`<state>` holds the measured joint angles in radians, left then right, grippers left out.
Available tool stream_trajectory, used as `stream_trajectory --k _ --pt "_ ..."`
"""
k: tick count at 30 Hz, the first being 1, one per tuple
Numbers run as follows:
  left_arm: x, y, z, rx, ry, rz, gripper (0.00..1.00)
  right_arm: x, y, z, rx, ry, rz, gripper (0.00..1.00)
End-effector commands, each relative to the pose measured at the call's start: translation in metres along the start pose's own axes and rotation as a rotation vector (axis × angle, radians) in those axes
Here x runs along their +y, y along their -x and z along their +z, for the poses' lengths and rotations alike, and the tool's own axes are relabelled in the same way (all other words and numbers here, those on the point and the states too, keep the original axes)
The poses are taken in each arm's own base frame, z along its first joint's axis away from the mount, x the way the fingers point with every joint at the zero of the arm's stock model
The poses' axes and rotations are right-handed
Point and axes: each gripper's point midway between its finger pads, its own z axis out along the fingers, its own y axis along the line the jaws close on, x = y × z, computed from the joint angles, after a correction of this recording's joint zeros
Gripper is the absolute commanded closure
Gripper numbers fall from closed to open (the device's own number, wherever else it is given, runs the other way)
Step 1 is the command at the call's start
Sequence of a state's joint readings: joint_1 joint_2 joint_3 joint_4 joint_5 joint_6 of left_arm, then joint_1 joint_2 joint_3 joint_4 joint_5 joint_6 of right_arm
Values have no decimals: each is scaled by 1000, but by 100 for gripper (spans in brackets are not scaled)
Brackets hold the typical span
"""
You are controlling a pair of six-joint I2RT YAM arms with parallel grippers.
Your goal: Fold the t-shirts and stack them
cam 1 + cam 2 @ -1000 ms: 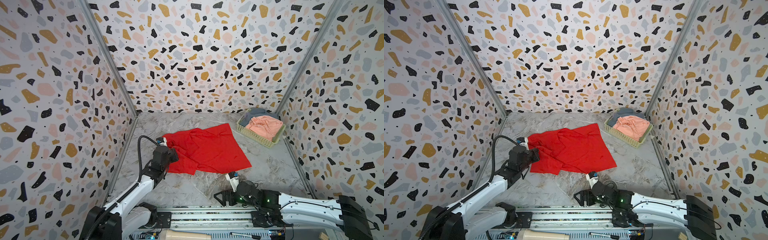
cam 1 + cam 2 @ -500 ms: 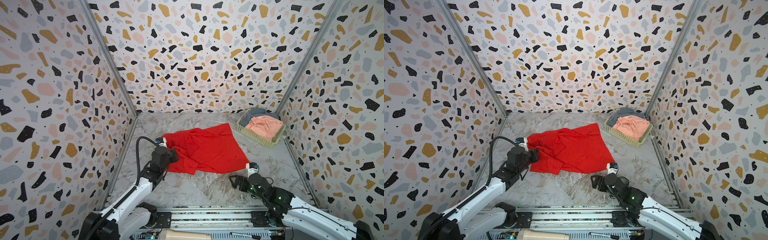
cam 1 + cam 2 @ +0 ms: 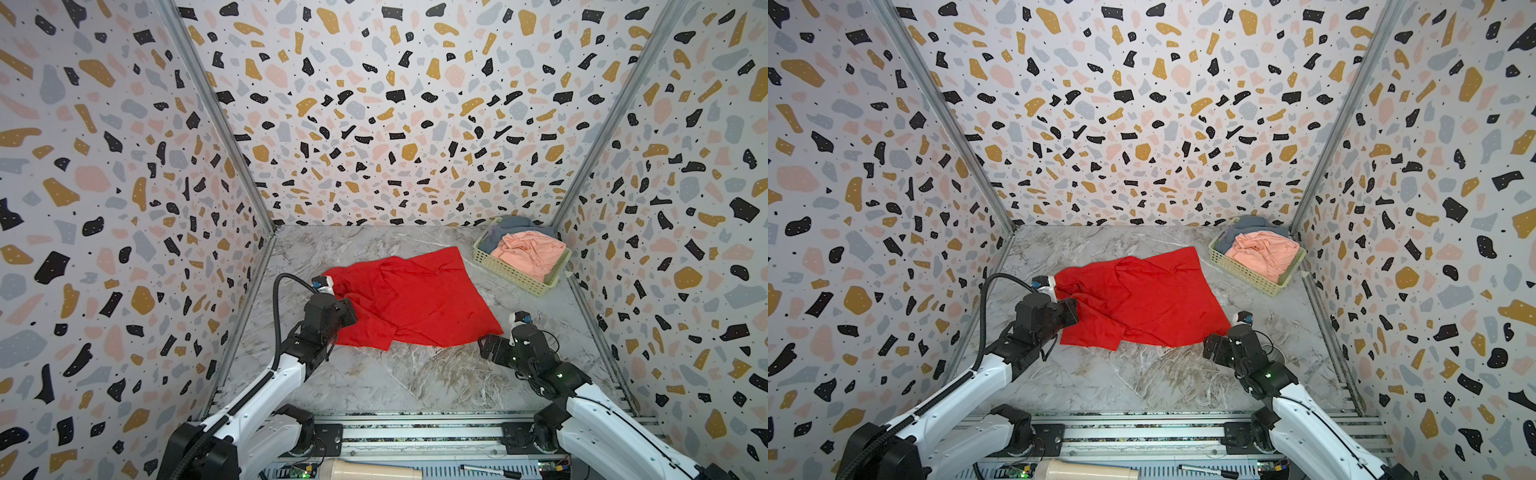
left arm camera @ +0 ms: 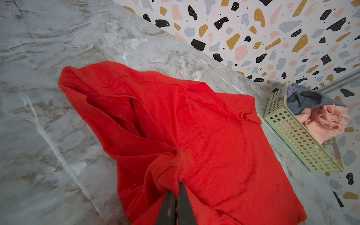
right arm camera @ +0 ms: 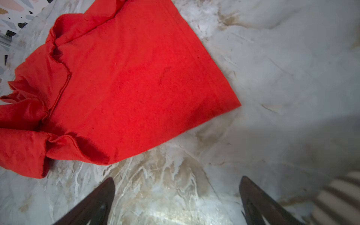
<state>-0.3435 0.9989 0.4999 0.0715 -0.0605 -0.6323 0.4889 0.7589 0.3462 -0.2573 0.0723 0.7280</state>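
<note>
Red t-shirt (image 4: pixel 214 146) fabric is bunched in the clenched left end effector (image 4: pixel 176 188). In the left wrist view its two dark fingers meet on a gathered wad of cloth. In a top view this left end effector (image 3: pixel 348 306) sits at the shirt's left side, toward the left edge of the counter (image 3: pixel 415 382). The right end effector (image 5: pixel 177 177) is spread wide and grasps nothing. It hovers over bare marble just short of the shirt's near right corner. That corner lies flat and crisp, while the left part of the shirt is rumpled and folded over itself.

The red t-shirt (image 3: pixel 415 303) lies across the middle of the counter. The salmon-pink t-shirt (image 3: pixel 528 253) and the grey-blue t-shirt (image 3: pixel 515 226) are heaped in the pale green basket (image 3: pixel 513 272) at the far right corner, apart from both arms.

The step in hand appears to be spreading the first shirt flat before any fold. None is folded or stacked, so the task looks barely begun. The next move probably calls for the right end effector to come low onto that flat corner and pinch the thin hem off the marble. Both arms would then draw apart to smooth the creases on the left side.
</note>
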Motion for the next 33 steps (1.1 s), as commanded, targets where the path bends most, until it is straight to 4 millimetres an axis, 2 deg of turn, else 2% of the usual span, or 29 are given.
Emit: stream_trajectory --k 1,3,6,10,15,17,21,24,26,30,33 --pt "5 -6 -1 17 22 -4 100 17 33 11 -71 23 -16 1" --pt "10 -6 -5 16 53 -2 100 7 34 30 -32 -40 8 5" --pt "12 -1 -12 1 73 -5 100 -7 40 47 -25 -127 14 9" --pt "15 7 -18 -26 96 -18 100 -18 48 56 -22 -181 19 10" --pt "17 10 -16 -38 120 -30 100 -38 44 69 11 -250 13 16" --pt "20 10 -13 -36 139 -30 100 -39 41 77 37 -251 -3 24" --pt "21 18 -4 -42 177 -2 100 -38 30 91 93 -240 -2 49" --pt "17 30 9 -37 201 33 100 -40 28 94 88 -239 4 70" --pt "16 38 23 -34 226 51 100 -41 32 97 75 -242 0 79" --pt "5 59 61 19 227 101 100 -37 45 106 51 -231 -7 87" --pt "5 68 99 104 246 148 95 -32 55 116 40 -201 7 91"
